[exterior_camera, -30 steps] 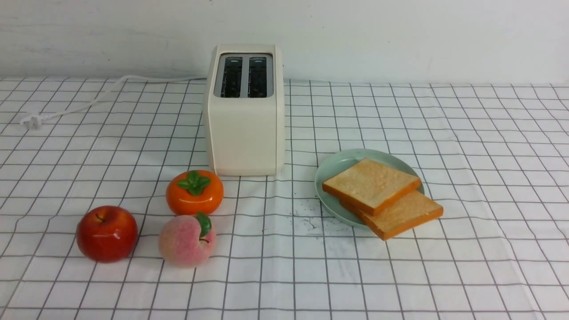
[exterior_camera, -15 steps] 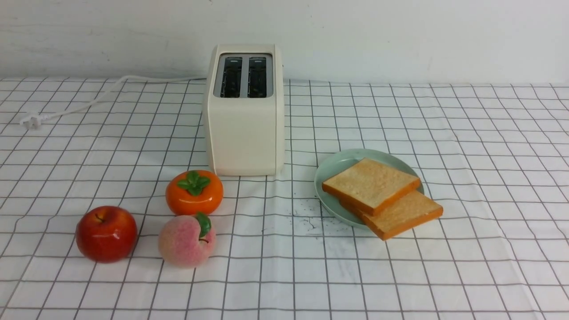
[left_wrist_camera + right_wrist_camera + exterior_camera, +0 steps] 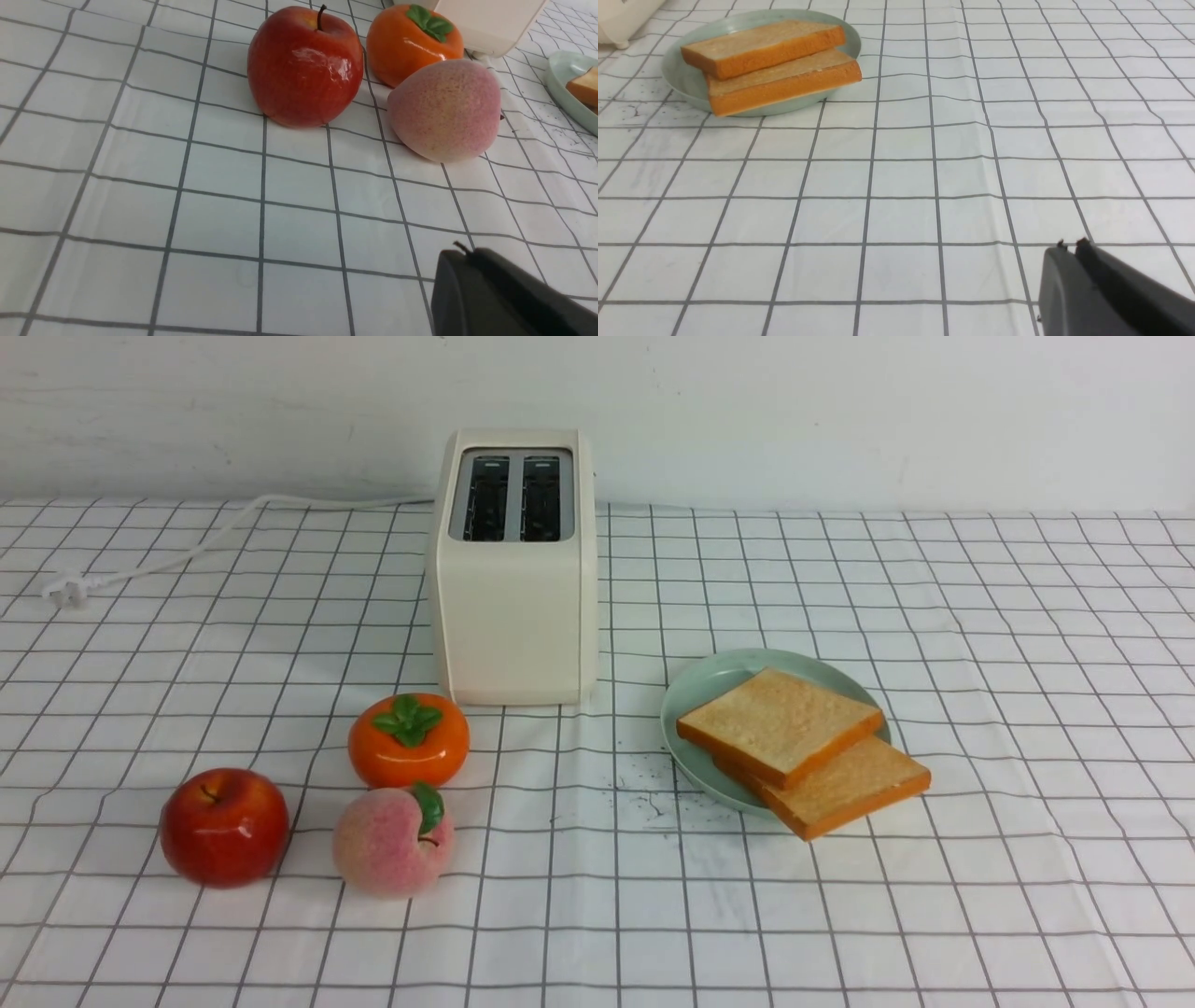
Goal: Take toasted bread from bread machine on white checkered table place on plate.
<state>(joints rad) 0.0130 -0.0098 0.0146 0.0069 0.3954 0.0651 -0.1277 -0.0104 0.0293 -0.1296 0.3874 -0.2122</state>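
Note:
Two slices of toasted bread lie stacked on the plate [image 3: 705, 686], the upper slice [image 3: 780, 723] overlapping the lower one [image 3: 845, 793], which juts over the rim. The bread machine [image 3: 513, 607] stands behind on the white checkered table [image 3: 980, 644], both of its slots dark and empty. Neither gripper shows in the front view. My left gripper [image 3: 462, 249] hovers low over bare cloth, shut and empty, short of the apple. My right gripper [image 3: 1070, 243] is over bare cloth too, its fingers nearly touching with nothing between, far from the toasted bread [image 3: 761, 42] and plate [image 3: 682, 79].
A red apple [image 3: 224, 826], a pink peach [image 3: 392, 845] and an orange persimmon [image 3: 408, 739] sit in front of the bread machine on the left. Its white cord and plug [image 3: 70, 590] trail off to the far left. Dark crumbs [image 3: 653, 793] speckle the cloth beside the plate.

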